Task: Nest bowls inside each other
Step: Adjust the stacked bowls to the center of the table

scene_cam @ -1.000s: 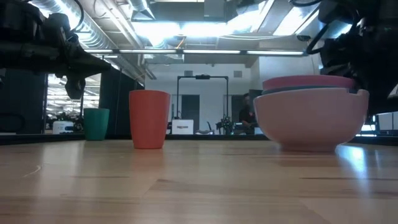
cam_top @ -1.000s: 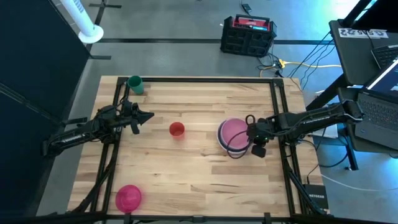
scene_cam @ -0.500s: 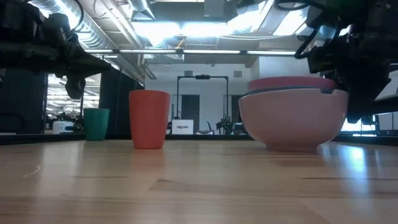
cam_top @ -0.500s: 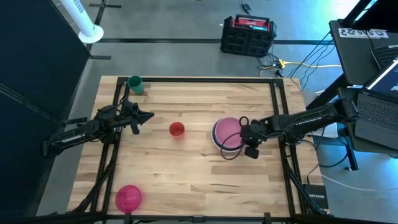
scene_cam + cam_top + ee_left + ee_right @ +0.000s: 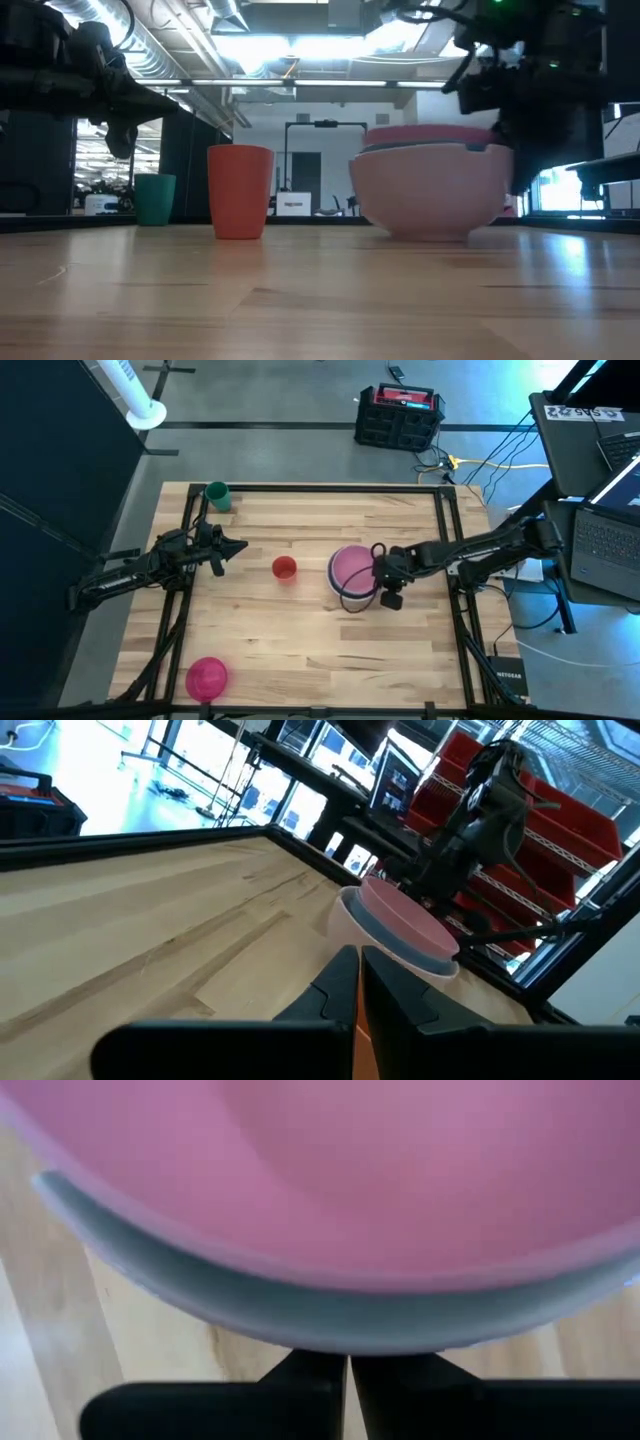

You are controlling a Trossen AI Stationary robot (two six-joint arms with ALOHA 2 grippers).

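A stack of nested bowls (image 5: 350, 572), pale pink on top, a light blue rim below it and a whitish bowl outermost, stands upright on its base on the wooden table (image 5: 300, 640), right of centre. My right gripper (image 5: 380, 578) is shut and slants down at the stack's right side; the low view shows it as a dark mass (image 5: 525, 120) beside the stack (image 5: 430, 190). A magenta bowl (image 5: 207, 678) sits alone at the near left corner. My left gripper (image 5: 240, 546) hovers shut and level over the left side of the table, touching nothing. My right gripper pushes the stack with its shut fingertips (image 5: 320, 1365), which meet the light blue rim (image 5: 300, 1325) on the stack's right side. The fingers come steeply from above and from the table's right. The stack stays upright with its base on the table.
A red cup (image 5: 284, 567) stands just left of the stack, and a green cup (image 5: 217, 495) stands at the far left corner. Black frame rails (image 5: 440, 520) run along the table's left, far and right sides. Bare wood lies between the stack and the magenta bowl.
My right gripper has moved toward the table's left edge, staying shut. The stack of bowls has slid along the table ahead of it, upright, and now stands closer to the red cup.
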